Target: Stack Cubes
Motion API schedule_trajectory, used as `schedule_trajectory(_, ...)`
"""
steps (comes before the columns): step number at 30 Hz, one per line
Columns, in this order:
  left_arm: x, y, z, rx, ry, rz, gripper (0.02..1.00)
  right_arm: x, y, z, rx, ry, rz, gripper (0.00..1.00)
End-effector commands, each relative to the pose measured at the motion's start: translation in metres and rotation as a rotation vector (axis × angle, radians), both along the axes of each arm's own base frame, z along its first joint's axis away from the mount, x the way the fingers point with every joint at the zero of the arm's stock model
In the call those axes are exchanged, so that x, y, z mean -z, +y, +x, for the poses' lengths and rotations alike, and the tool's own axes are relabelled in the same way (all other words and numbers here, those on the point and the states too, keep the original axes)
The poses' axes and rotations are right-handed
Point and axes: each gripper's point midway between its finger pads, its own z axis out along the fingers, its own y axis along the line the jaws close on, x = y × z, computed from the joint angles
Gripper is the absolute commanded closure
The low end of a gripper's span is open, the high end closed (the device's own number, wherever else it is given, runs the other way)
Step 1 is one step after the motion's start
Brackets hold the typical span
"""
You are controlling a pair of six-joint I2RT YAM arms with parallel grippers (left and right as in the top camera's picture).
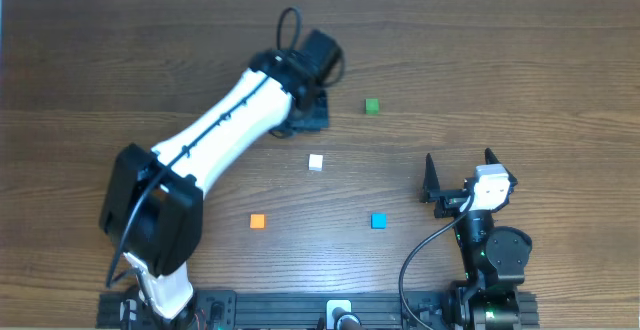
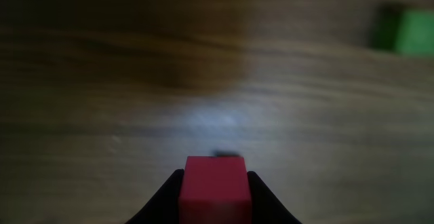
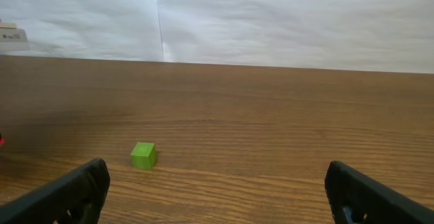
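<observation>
My left gripper (image 2: pixel 214 187) is shut on a red cube (image 2: pixel 214 183), held close above the wooden table; in the top view the left gripper (image 1: pixel 305 110) sits at the back middle. A green cube (image 1: pixel 372 106) lies to its right, also seen as the green cube (image 2: pixel 407 30) and the green cube (image 3: pixel 144 155). A white cube (image 1: pixel 316 162), an orange cube (image 1: pixel 258 221) and a blue cube (image 1: pixel 378 220) lie apart nearer the front. My right gripper (image 1: pixel 458 178) stands open at the right, its fingertips (image 3: pixel 81 183) wide apart with nothing between them.
The wooden table (image 1: pixel 520 60) has free room at the back, the left and the right. A white wall (image 3: pixel 285 20) rises beyond the far table edge.
</observation>
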Motion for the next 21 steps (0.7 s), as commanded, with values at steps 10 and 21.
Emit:
schedule_trajectory(10, 0.025, -0.022, -0.049, -0.007, 0.031, 0.064, 0.978, 0.001, 0.0, 0.0, -0.004, -0.001, -0.007, 0.007)
schedule_trajectory(21, 0.03, -0.022, -0.044, -0.011, 0.007, 0.059, 0.978, 0.001, 0.0, 0.0, -0.004, -0.001, -0.007, 0.007)
